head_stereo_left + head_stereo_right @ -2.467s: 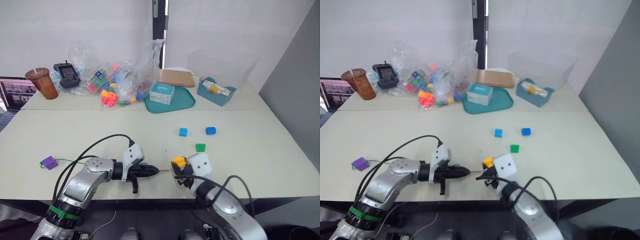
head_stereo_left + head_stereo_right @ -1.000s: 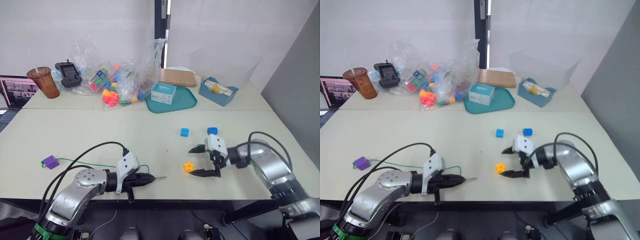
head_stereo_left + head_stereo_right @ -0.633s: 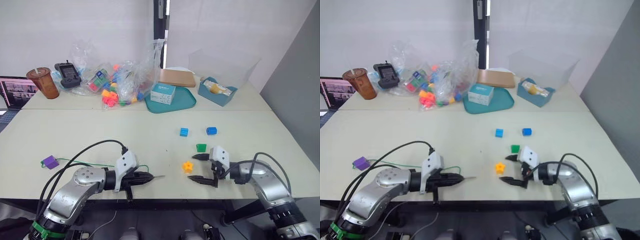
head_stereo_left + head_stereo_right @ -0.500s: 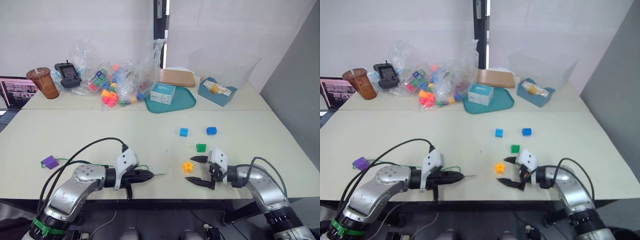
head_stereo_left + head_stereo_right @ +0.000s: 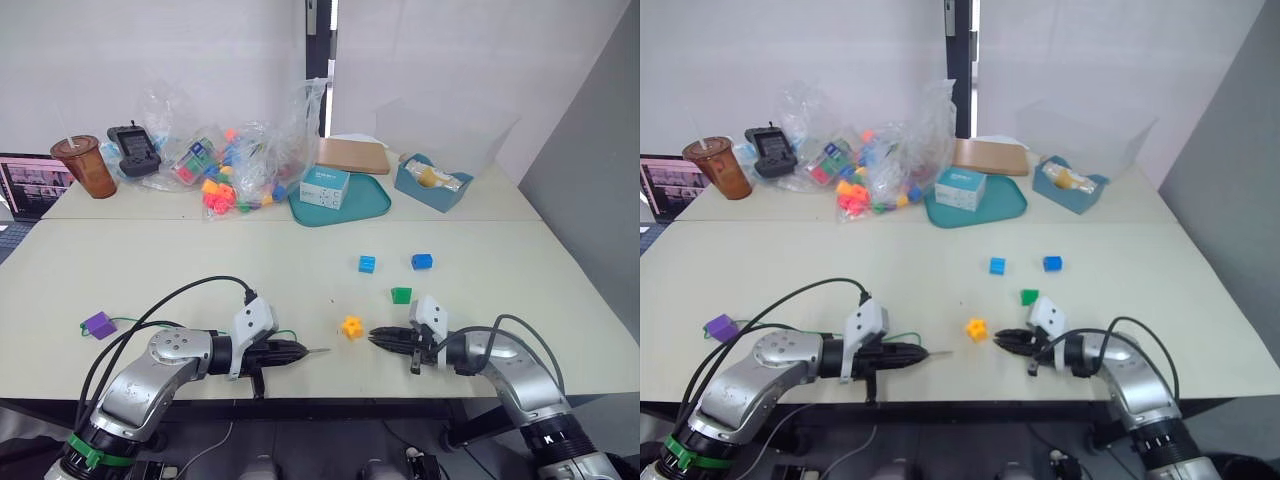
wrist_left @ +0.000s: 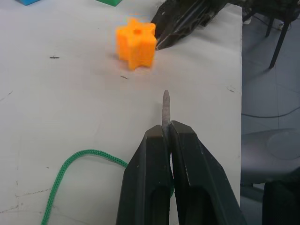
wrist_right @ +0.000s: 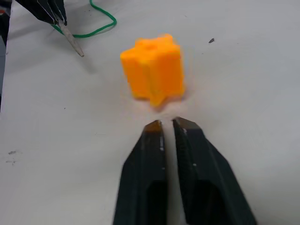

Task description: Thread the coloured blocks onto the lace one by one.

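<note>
Your left gripper (image 6: pixel 165 136) has its jaws clamped on the lace (image 6: pixel 70 161) behind its stiff grey tip. The orange block (image 7: pixel 153 68) sits loose on the bench (image 5: pixel 200 270), just ahead of your right gripper (image 7: pixel 167 125), whose jaws are nearly closed and empty. The block looks light, hard and slippery; grip its ridged sides, leaving the hole clear. No readable writing.
</note>
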Available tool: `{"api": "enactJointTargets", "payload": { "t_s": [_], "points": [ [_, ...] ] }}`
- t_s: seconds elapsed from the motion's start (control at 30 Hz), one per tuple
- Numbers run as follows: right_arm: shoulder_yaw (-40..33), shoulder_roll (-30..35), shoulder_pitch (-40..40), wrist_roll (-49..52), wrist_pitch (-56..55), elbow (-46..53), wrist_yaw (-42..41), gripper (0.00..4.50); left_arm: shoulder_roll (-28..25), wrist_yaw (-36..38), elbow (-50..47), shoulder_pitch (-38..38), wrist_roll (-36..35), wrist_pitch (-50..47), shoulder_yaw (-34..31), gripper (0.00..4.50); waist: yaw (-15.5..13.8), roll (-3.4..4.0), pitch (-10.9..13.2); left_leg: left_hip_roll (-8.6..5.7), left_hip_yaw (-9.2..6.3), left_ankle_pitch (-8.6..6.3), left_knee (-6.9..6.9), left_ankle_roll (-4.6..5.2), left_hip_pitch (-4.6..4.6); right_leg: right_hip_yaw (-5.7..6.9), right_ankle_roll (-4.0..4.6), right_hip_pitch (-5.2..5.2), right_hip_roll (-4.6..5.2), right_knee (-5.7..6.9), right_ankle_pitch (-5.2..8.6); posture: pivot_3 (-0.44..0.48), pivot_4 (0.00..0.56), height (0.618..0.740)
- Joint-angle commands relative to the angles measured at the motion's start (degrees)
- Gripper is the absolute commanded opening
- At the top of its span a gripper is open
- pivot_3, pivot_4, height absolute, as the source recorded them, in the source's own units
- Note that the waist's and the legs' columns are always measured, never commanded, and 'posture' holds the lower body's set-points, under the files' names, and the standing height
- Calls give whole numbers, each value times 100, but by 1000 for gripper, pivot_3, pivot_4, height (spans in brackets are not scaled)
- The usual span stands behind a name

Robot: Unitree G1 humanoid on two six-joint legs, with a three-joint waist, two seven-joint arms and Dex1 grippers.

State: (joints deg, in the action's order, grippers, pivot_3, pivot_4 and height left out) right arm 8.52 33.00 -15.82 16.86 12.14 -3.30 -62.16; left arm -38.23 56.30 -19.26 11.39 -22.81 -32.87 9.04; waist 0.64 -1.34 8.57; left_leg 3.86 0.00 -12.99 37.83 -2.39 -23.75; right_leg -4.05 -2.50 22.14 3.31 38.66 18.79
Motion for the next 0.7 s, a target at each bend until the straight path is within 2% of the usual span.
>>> {"api": "enactJointTargets", "payload": {
  "t_s": [0.03,0.13,0.27,0.4,0.7],
  "points": [
    [-28,412,-583,93,368,628,-373,47,-16,5,-131,33,-55,-4,-16,0,1,6,3,-1,1,0,0,0,0,-1,0,1,1,1,0,0,150,740],
    [161,723,-844,-62,507,787,-634,47,-9,4,-120,33,-45,12,-7,0,5,6,3,1,-1,0,1,0,2,0,0,2,-1,5,0,0,150,740],
    [430,813,-979,-302,690,743,-608,47,44,-32,-103,22,-44,31,9,0,-14,4,3,1,-4,0,0,0,0,2,0,0,-2,-1,0,0,150,740],
    [366,670,-871,-336,616,610,-431,1143,49,-64,-117,14,-65,6,-21,0,-27,4,3,-2,-2,0,2,0,-2,2,0,0,2,0,0,0,150,740],
    [377,387,-1189,-444,719,487,-185,4265,14,-55,-100,-1,-62,34,-50,0,10,5,3,0,-3,0,1,0,0,2,0,3,-1,6,0,0,150,740]
  ]
}}
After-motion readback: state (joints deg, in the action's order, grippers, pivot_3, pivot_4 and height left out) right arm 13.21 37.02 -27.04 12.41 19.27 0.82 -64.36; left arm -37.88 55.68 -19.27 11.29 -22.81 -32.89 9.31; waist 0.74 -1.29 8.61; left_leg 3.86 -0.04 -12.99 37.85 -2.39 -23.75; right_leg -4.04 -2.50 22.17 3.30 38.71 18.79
